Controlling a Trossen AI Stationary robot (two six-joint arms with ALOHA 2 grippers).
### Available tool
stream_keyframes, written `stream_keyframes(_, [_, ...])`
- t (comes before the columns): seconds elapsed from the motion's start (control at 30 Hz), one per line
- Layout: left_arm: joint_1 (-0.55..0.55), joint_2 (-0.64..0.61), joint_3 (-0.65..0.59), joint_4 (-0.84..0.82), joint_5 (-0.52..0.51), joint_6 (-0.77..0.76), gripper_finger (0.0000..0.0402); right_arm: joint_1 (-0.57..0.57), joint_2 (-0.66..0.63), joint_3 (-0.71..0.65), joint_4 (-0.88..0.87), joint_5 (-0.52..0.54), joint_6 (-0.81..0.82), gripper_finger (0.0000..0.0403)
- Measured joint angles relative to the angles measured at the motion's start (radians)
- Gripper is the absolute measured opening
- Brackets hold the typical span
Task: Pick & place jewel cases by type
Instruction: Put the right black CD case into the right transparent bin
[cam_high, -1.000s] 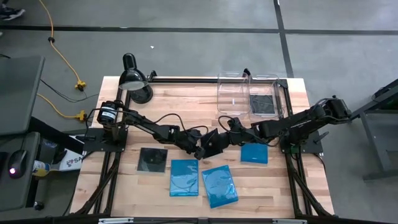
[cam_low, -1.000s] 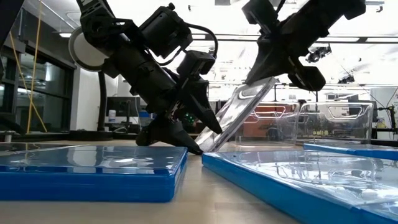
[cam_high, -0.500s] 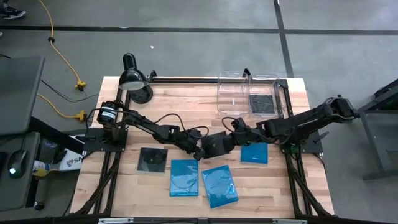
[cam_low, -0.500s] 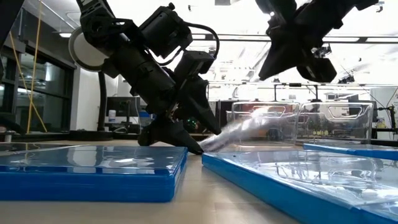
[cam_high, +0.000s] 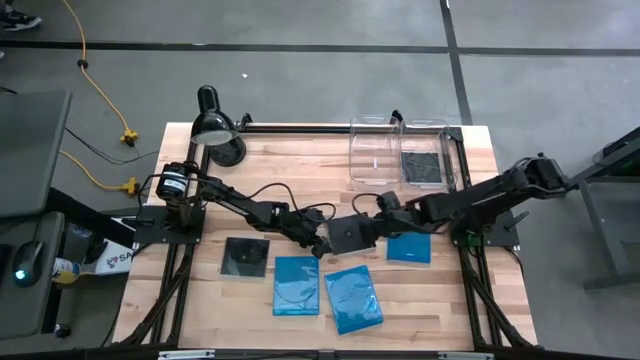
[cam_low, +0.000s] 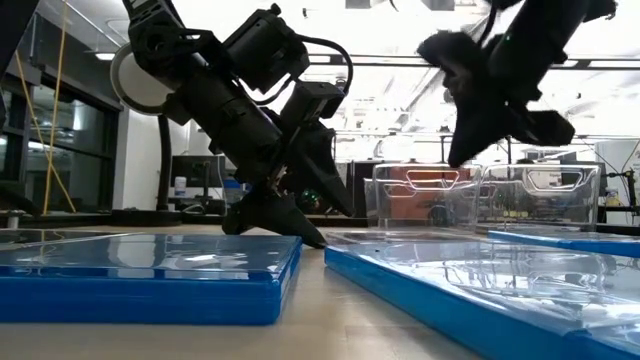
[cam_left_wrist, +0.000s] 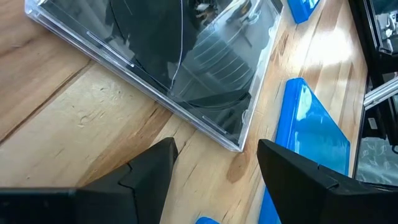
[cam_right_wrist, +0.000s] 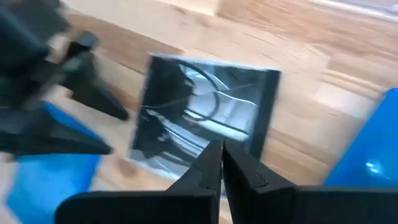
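A black jewel case (cam_high: 345, 235) lies flat on the wooden table between my two grippers. My left gripper (cam_high: 322, 246) is open and low at the table. Its fingers stand on either side of the case's near corner (cam_left_wrist: 239, 144) without touching it. My right gripper (cam_high: 372, 215) is shut and empty. It hovers above the case's right side (cam_right_wrist: 205, 118), well clear of the table in the low view (cam_low: 462, 155). Another black case (cam_high: 246, 256) lies at the left. Three blue cases (cam_high: 296, 285) (cam_high: 352, 298) (cam_high: 408, 246) lie flat toward the near edge.
Two clear bins (cam_high: 375, 150) (cam_high: 440, 128) stand at the far edge, and the right one holds a black case (cam_high: 422, 168). A black desk lamp (cam_high: 215, 128) stands at the far left corner. Bare wood lies along the far left and the near left of the table.
The black case stood tilted, its lower edge on the table by my left fingertips and its upper edge at my right gripper. It has dropped flat onto the table. My right gripper, still shut, has drawn back toward the table's right edge and tipped.
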Motion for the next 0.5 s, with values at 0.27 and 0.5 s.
stream_keyframes(0.27, [0.0, 0.0, 0.0, 0.001, -0.005, -0.022, 0.0236, -0.03, 0.078, 0.0, 0.041, -0.051, -0.093, 0.0085])
stream_keyframes(0.5, [0.0, 0.0, 0.0, 0.003, -0.006, -0.03, 0.0236, -0.071, 0.128, 0.001, 0.026, -0.092, -0.093, 0.0174])
